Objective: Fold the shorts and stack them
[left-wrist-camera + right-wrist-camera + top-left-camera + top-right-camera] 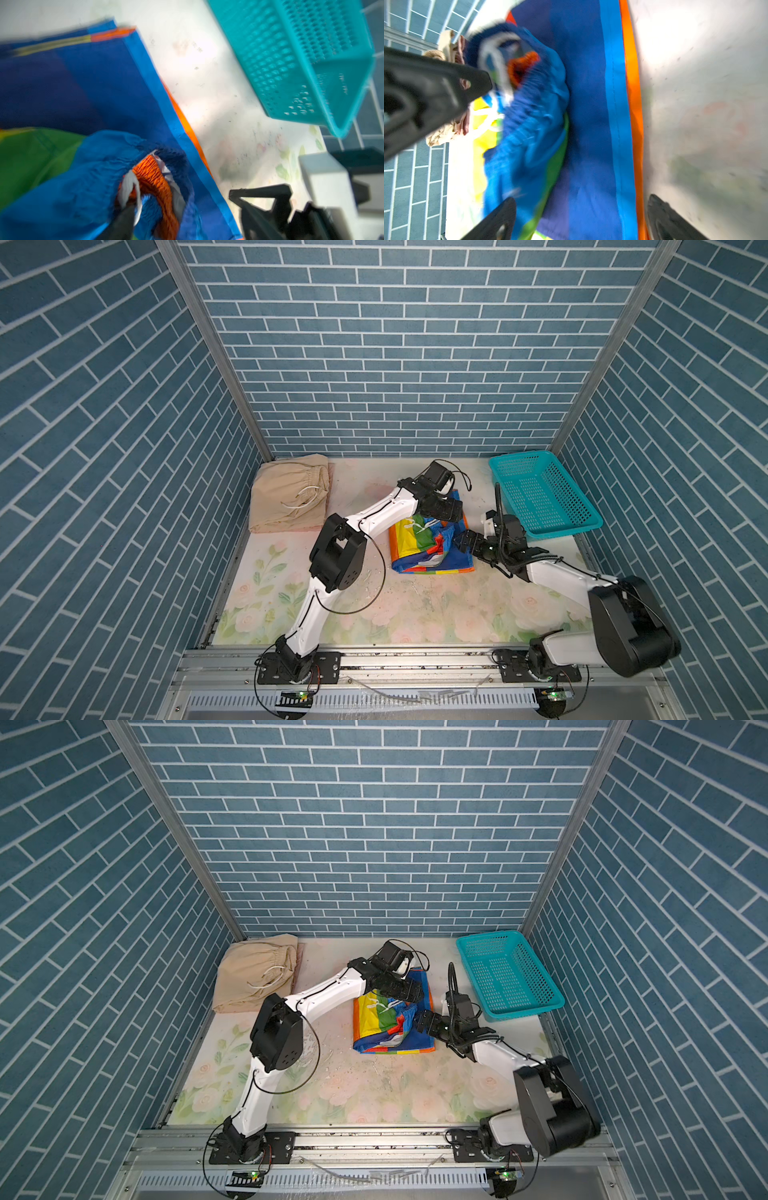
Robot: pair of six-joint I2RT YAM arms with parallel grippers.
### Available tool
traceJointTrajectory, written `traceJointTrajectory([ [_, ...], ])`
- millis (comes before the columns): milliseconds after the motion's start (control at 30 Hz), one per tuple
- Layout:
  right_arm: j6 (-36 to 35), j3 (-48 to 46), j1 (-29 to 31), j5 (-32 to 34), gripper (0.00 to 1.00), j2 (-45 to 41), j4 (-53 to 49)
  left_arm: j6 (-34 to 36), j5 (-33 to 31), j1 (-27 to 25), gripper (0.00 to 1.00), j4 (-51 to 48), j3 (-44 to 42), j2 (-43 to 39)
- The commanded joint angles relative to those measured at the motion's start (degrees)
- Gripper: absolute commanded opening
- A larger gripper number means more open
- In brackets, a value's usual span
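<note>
The lone shorts (409,540) lie in the middle — basket (524,456) behind-right, stacked shorts (282,497) (two pairs) back-left.

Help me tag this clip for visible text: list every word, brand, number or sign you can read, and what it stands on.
None can be read.
The rainbow-striped shorts, the beige shorts and the teal basket show no print in the top views. Both wrist views are too blurred to show any small label.
</note>
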Motion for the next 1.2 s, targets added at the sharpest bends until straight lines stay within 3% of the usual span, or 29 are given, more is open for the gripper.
traceJointTrajectory([
  [0,-3.75,2.54,0.17,4.12,0.99,-5.61,-10.34,-0.53,2.77,2.70,1.00,7.43,-3.44,-9.87],
  [167,-6.52,6.40,0.21,6.27,0.99,-8.36,-15.46,-3.66,4.04,8.27,1.00,14.86,-16.54,-21.25],
  [400,-10.69,14.19,4.46,10.18,0.99,-3.44,-18.08,-8.20,7.15,13.83,1.00,23.58,-33.80,-31.07],
  [533,-14.21,21.08,11.31,16.91,0.98,3.42,-20.62,-12.51,6.64,15.66,1.00,31.16,-44.16,-35.13],
  [733,-17.29,31.14,14.09,23.49,0.99,18.38,-25.37,-19.32,6.68,15.92,1.00,39.26,-52.81,-35.67],
  [933,-18.78,33.25,14.03,28.80,0.99,26.18,-26.86,-23.11,7.76,15.92,1.00,43.85,-54.44,-33.06],
  [1167,-20.04,25.54,12.59,28.67,0.98,22.75,-23.84,-21.23,7.88,15.97,1.00,41.13,-43.87,-23.51],
])
